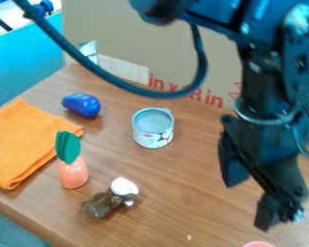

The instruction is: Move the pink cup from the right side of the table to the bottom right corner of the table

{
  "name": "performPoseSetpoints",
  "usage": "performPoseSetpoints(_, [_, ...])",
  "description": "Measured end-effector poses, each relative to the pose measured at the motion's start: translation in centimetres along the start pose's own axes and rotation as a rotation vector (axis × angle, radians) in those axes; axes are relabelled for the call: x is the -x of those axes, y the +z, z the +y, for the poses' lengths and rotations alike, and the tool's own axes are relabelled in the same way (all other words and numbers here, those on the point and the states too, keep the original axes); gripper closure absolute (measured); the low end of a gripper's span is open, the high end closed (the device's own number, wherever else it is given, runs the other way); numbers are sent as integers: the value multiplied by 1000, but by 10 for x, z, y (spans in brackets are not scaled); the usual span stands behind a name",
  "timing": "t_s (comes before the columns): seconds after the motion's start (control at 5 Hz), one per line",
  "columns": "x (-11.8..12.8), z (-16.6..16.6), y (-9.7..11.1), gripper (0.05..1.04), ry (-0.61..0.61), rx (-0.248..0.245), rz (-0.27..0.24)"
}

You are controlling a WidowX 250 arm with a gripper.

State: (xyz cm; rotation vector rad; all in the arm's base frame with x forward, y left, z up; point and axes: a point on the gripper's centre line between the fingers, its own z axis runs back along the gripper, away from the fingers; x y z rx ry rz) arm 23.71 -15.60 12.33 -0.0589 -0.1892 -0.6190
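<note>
On the right side of the camera view, the black gripper (246,206) hangs over the wooden table, its two fingers spread apart and nothing seen between them. To its left, the small can (152,129) stands upright, apart from the gripper. A blue-purple toy eggplant (83,105) lies at the upper left. Below it are an orange toy carrot with a green top (73,172) and a brown and white object (103,203). A folded orange cloth (21,142) lies at the left.
A cardboard sheet (176,43) stands along the back of the table (189,188). A pink round thing (258,244) is cut off by the bottom edge. A black cable loops down from the arm above the can. The table's edge runs along the lower left.
</note>
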Motion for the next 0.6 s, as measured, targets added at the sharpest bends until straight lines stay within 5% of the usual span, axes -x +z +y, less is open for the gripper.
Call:
performPoseSetpoints(0.4, [25,104,6,76,367,-170,33])
performPoseSetpoints(0.6, [37,125,4,76,464,-174,55])
